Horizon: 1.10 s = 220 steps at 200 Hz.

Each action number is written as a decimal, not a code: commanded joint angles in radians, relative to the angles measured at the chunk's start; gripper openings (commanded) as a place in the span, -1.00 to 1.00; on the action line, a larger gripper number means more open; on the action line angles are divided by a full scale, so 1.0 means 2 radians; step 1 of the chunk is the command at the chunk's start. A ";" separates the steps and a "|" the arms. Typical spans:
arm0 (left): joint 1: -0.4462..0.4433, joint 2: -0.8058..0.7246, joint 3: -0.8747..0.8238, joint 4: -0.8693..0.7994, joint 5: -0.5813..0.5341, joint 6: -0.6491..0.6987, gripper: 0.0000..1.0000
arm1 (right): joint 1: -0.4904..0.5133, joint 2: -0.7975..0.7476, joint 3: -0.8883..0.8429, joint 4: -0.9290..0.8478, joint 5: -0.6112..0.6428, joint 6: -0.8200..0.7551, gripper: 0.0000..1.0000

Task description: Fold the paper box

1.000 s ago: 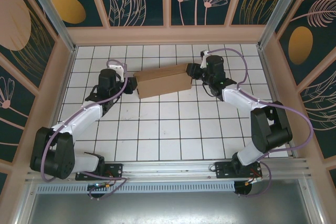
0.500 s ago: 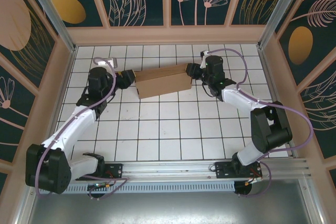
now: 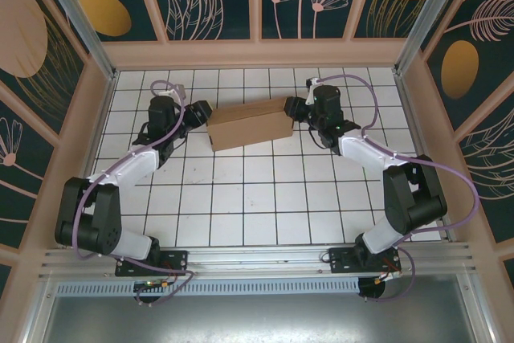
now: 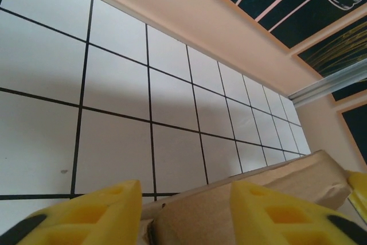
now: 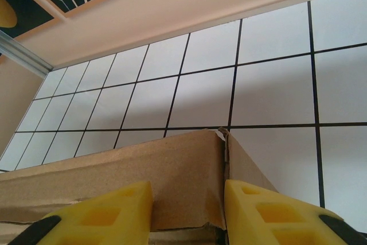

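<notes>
The paper box [image 3: 250, 124] is a folded brown cardboard block lying slightly askew on the white tiled floor at the back. My left gripper [image 3: 198, 112] is at its left end. In the left wrist view the yellow fingers [image 4: 97, 213] straddle the box's corner [image 4: 218, 210] with a narrow gap on one side, so the left gripper [image 4: 186, 202] is open. My right gripper [image 3: 294, 108] is at the box's right end. Its yellow fingers [image 5: 264, 210] straddle the box's end, so the right gripper [image 5: 188, 199] is part open.
Pale wooden walls [image 3: 257, 54] enclose the tiled floor [image 3: 257, 198] on three sides, close behind the box. A metal rail [image 3: 257, 259] with both arm bases runs along the near edge. Open tiles lie in front of the box.
The left arm swung out to the left, then came back, with its gripper returning to the box's left end. The box and right arm have stayed put.
</notes>
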 commanded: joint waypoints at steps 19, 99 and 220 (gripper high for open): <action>-0.001 0.005 -0.058 0.076 0.013 -0.052 -0.23 | 0.009 0.008 -0.018 -0.027 0.016 0.000 -0.25; -0.003 0.016 -0.137 0.113 -0.014 -0.069 -0.27 | 0.010 0.012 -0.053 -0.006 0.032 0.005 -0.20; -0.003 0.022 -0.109 0.062 -0.024 -0.018 -0.28 | -0.016 -0.078 -0.009 -0.058 -0.002 -0.037 0.98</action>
